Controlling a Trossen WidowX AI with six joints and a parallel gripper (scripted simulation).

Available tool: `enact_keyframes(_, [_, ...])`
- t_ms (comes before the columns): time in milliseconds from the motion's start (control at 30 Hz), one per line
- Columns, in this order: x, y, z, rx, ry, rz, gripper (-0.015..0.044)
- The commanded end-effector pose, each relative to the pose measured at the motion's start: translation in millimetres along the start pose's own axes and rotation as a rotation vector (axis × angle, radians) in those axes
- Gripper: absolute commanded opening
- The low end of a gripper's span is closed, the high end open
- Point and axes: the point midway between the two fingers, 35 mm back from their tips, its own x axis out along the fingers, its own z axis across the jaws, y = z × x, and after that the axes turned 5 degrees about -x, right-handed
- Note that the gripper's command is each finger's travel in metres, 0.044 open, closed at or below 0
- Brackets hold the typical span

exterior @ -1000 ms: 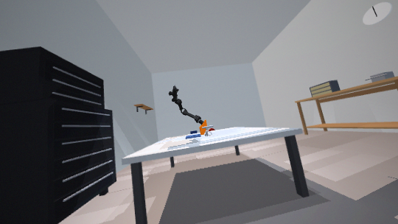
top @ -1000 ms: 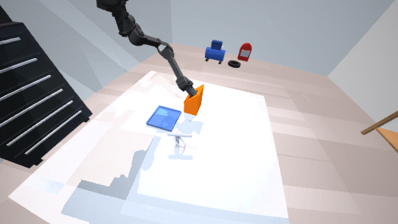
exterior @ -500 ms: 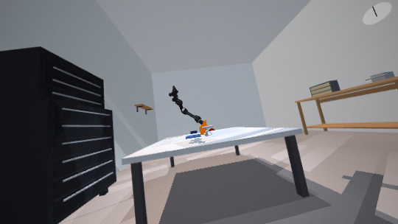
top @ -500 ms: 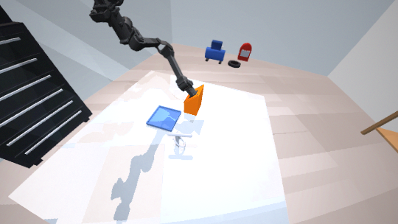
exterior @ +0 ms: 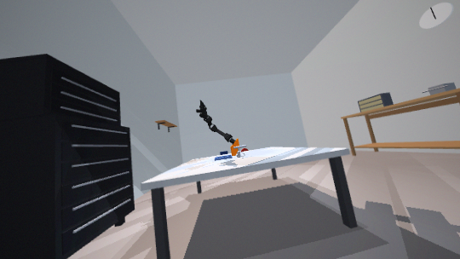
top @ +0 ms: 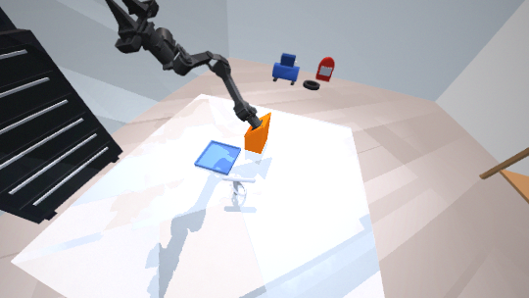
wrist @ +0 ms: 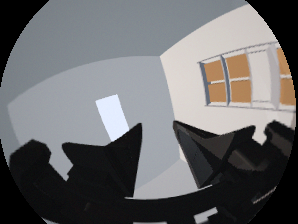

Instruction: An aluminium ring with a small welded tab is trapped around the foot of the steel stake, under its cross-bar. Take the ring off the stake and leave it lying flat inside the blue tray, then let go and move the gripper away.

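On the white table (top: pixel 313 196) (exterior: pixel 255 164): the orange base block (top: pixel 257 141) (exterior: pixel 234 149), the tray and the stake stand within a small area; the black arm (top: pixel 234 89) (exterior: pixel 221 133) rises from the block.
Steel stake (top: pixel 236 186): upright near the tray, its cross-bar (top: pixel 239 179) (exterior: pixel 240 146) across the top.
Aluminium ring (top: pixel 245 191) (exterior: pixel 243 155): at the stake, below the cross-bar, outside the tray. It blends into the bright surface; exact tilt and contact cannot be told. Welded tab cannot be made out.
Blue tray (top: pixel 212 157) (exterior: pixel 223 158): flat on the table, beside the stake and near the orange block; no ring inside.
Gripper (top: pixel 122 4) (exterior: pixel 201 105) (wrist: pixel 157 124): open part-way, fingers apart, nothing between them. High above the table and well apart from both stake and tray; in the top view it reaches the upper edge of the frame.
Wrist view: both dark fingers in the foreground, grey walls beyond, a pale bright panel (wrist: pixel 112 115) behind the finger at picture left, a unit with orange-brown panels (wrist: pixel 238 70) at upper right.
Task state: ring not in the tray.
Surroundings: black drawer cabinet (top: pixel 54 113) (exterior: pixel 94 155) off one side of the table.
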Motion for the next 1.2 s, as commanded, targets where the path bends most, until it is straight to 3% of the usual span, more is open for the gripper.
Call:
enact_keyframes(0, [-5,3,-26,-0.034,0.074,-0.017,0.0200])
enact_keyframes(1167, [-59,22,-161,-0.299,0.513,-0.033,0.0200])
